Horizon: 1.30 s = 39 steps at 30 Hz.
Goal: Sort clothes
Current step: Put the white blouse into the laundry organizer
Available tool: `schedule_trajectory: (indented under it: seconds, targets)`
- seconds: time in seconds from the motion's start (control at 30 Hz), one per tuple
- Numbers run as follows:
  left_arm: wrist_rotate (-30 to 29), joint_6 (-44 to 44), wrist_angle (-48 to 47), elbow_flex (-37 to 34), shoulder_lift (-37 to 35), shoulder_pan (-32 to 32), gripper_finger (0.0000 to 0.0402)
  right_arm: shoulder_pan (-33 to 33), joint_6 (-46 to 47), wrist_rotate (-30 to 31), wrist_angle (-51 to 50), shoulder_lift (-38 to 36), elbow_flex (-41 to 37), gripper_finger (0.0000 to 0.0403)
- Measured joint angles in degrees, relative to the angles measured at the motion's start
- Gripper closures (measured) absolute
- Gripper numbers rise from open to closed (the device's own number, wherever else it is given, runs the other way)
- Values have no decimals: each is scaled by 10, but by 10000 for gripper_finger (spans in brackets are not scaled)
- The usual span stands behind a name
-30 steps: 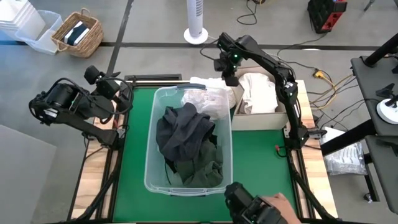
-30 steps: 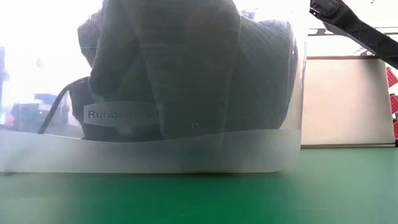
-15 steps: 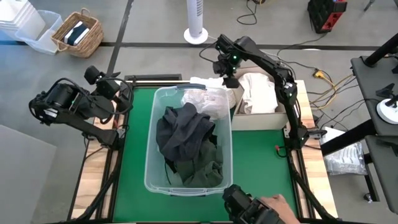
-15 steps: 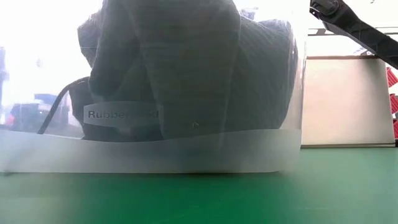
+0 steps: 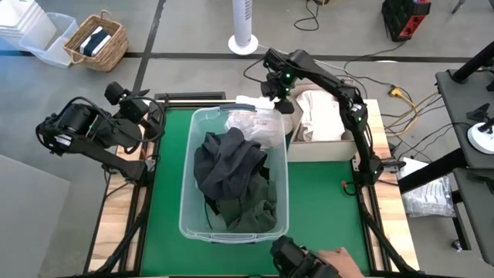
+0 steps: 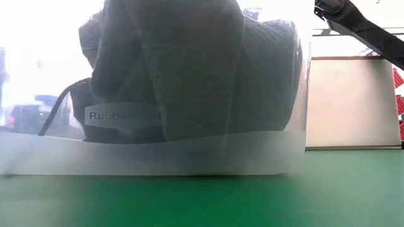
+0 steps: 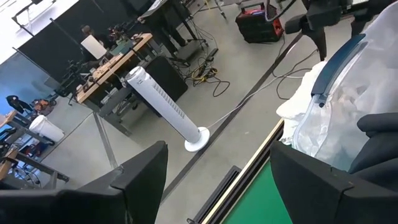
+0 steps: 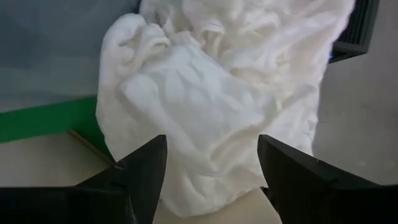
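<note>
A clear plastic tub [image 5: 185, 208] stands mid-table, holding dark clothes [image 5: 231, 174] and white ones [image 5: 255, 127] at its far end. More white clothes [image 5: 320, 116] lie in the cardboard box [image 5: 324, 147] to its right. My right gripper [image 5: 276, 86] hovers open over the far end between tub and box. Below its fingers lies a crumpled white garment [image 8: 205, 93], which they do not touch. My left gripper [image 5: 154, 116] waits open at the table's far left corner, nothing between its fingers [image 7: 219, 146]. The low view shows the dark clothes [image 6: 189, 63] through the tub wall.
A person's hand [image 5: 340, 255] and a dark device [image 5: 297, 259] show at the table's near edge. Off the table stand a white tower fan [image 5: 243, 38] and a wicker basket [image 5: 96, 42]. Green mat lies bare on both sides of the tub.
My right gripper has moved a little toward the table's left, staying above the far end of the tub and box. The person's hand at the near edge has shifted slightly left.
</note>
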Motion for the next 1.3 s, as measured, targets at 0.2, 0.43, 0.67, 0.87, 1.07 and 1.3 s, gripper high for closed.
schedule_trajectory:
  seconds: [0.2, 0.43, 0.67, 0.87, 1.07, 1.3]
  targets:
    - [0, 0, 0, 0, 0, 0, 143, 4, 2, 0, 5, 0, -25, 154]
    - [0, 0, 0, 0, 0, 0, 143, 5, 7, 0, 27, 0, -48, 167]
    - [0, -1, 0, 0, 1, 0, 143, 5, 5, 0, 31, 0, -60, 190]
    - [0, -5, 0, 0, 1, 0, 143, 5, 5, 4, 41, 0, -60, 261]
    - [0, -5, 0, 0, 1, 0, 143, 5, 4, 5, 39, 0, -60, 376]
    - [0, -5, 0, 0, 1, 0, 143, 5, 6, 5, 37, 0, -55, 392]
